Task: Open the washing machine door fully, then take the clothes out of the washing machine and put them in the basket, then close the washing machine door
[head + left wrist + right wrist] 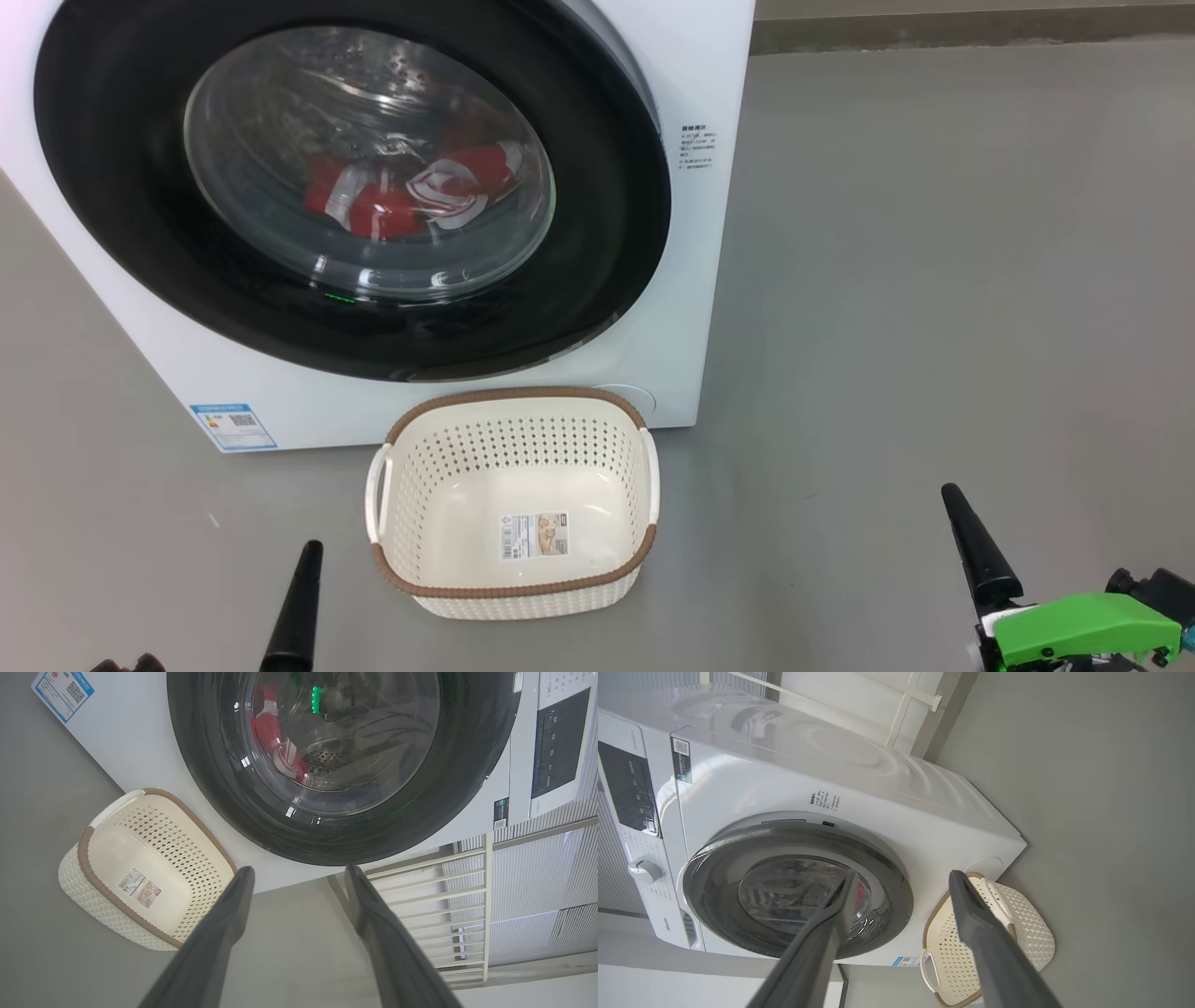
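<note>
The white washing machine (714,215) stands on the floor with its black-rimmed washing machine door (121,196) over the opening; the door's right edge seems to sit slightly off the front. Red and white clothes (373,201) lie in the drum behind the glass, also visible as clothes (267,723). The cream basket (523,439) stands upright with nothing in it, just in front of the machine. My left gripper (300,870) is open, low to the basket's left, with one finger (297,607) in the head view. My right gripper (904,873) is open, low at the right, finger (976,546) up, holding nothing.
Grey floor (934,280) spreads to the right of the machine and around the basket. A white railing (420,896) stands beside the machine. The dark control panel (556,746) and a knob (644,870) sit along the machine's top strip. A green part (1083,625) rides on my right wrist.
</note>
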Robot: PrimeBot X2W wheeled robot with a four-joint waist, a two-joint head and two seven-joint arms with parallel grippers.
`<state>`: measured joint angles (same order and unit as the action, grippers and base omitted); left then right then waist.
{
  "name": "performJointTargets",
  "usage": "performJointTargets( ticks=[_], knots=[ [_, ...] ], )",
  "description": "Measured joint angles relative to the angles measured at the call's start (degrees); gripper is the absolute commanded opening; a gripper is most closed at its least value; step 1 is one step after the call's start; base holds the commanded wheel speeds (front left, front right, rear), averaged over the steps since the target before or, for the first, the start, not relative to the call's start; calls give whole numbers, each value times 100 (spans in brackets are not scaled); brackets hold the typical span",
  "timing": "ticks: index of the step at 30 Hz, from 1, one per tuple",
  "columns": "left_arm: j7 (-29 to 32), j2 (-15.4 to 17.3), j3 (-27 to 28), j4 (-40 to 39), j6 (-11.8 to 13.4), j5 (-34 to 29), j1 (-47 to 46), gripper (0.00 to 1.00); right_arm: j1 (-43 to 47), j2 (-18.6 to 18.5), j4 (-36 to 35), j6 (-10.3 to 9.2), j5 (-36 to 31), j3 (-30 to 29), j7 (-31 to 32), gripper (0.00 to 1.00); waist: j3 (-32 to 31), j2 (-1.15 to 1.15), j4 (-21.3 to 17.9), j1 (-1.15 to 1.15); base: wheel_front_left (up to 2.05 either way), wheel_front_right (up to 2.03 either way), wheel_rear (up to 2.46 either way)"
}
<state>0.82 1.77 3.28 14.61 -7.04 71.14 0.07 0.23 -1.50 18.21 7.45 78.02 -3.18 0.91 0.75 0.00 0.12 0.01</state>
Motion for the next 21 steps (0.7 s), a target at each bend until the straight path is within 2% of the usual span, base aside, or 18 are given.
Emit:
performJointTargets(
  ticks=[21],
  knots=[
    [-347, 5, -133, -308, 1, -1875, 131, 100, 30, -121, -13, 0, -1789, 232, -347, 100, 15, 0, -7, 0, 0, 0, 0]
  ],
)
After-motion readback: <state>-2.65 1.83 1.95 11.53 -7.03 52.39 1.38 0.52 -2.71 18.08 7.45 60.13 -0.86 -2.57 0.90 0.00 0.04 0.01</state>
